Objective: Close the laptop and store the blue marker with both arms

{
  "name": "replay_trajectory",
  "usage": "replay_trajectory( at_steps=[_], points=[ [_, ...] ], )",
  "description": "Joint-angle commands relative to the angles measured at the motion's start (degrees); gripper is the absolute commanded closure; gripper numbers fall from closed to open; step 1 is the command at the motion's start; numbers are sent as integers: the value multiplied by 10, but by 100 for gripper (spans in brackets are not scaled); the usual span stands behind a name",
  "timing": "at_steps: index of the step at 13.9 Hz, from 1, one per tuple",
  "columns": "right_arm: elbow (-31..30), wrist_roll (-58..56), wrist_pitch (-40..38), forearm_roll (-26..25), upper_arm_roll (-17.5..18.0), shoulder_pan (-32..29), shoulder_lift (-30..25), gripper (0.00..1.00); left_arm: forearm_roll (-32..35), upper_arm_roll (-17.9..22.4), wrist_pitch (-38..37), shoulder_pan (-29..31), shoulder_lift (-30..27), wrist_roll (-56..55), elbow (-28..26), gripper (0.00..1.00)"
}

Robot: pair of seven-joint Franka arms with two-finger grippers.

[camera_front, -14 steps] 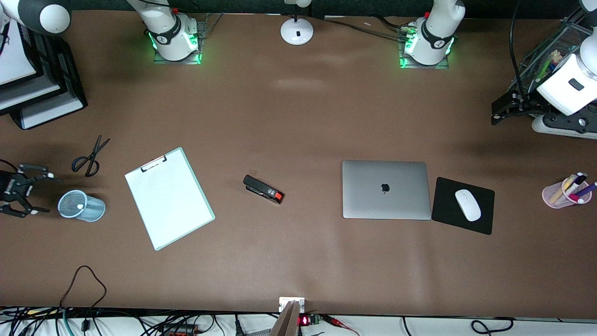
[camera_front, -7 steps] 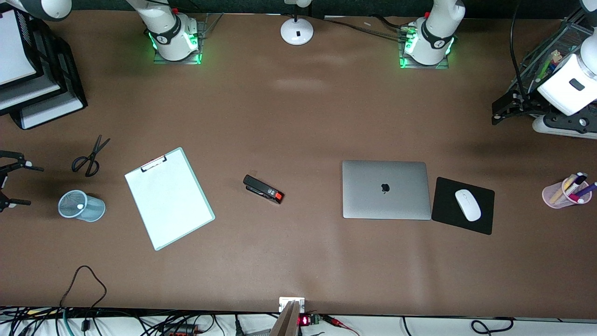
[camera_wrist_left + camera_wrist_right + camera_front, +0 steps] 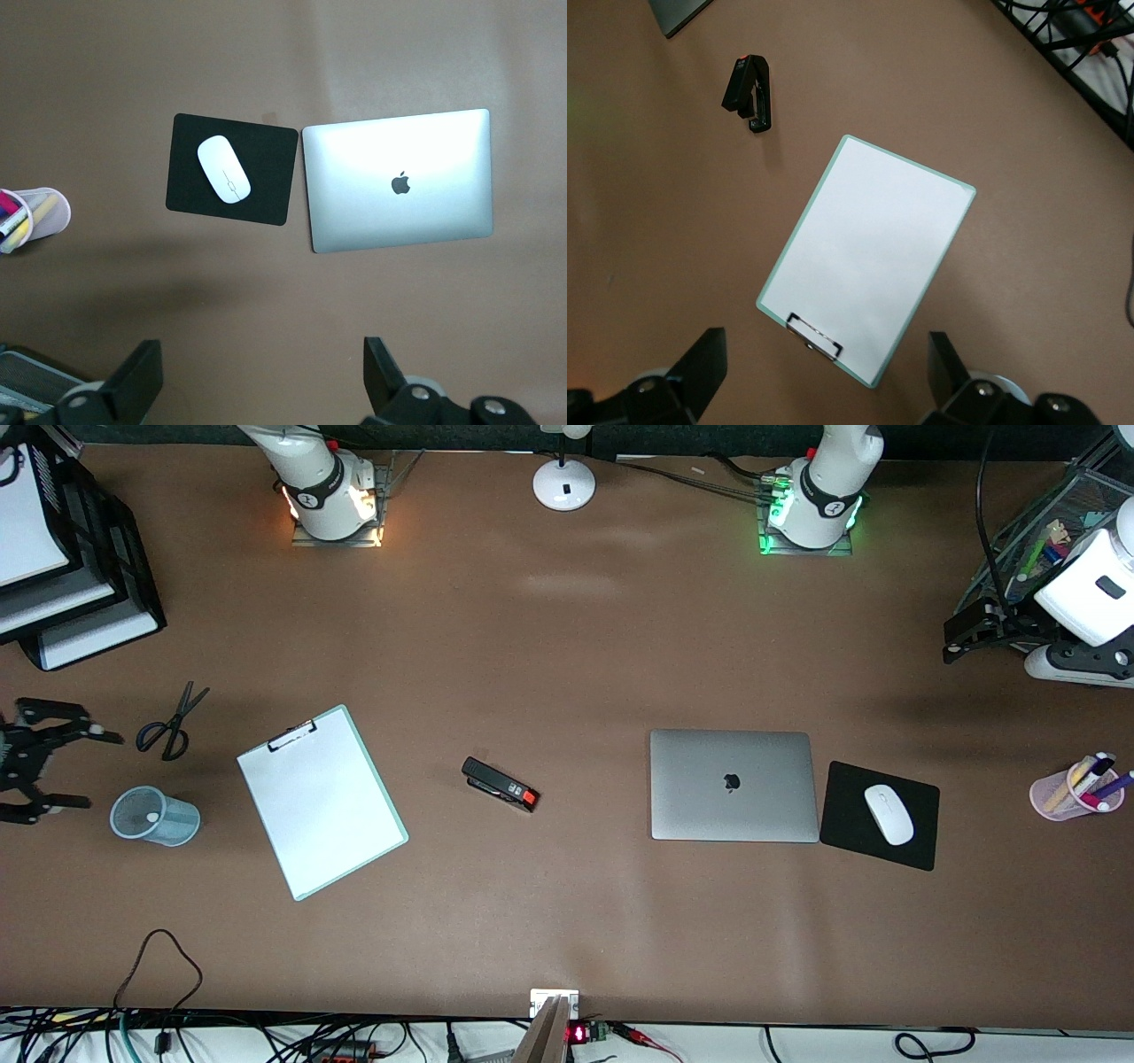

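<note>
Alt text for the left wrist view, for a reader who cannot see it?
Seen from above, a closed silver laptop lies on the brown table beside a black mouse pad carrying a white mouse. The left claw hangs open over the bare table.

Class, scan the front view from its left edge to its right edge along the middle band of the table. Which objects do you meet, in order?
Black-handled scissors → white clipboard with pale green edge → black stapler with red tip → closed silver-grey laptop → white mouse → pink mesh pen cup.
</note>
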Motion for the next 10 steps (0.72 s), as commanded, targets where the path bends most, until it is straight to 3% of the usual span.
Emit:
replay_trajectory(
  at_steps=[1,4,7,10],
  points=[
    [-7,85,-5,-47,1,39,-23,0,6,-3,0,3,-7,-2,-6,0],
    [-66,202,5,-77,2,74,-52,0,6,-4,0,3,-8,-2,-6,0],
    [-150,330,66,-95,2,89,-88,0,6,-4,0,3,-8,-3,-5,0],
    [-215,450,118,-182,2,139,-120,0,6,-4,0,3,-8,-3,-5,0]
  ],
)
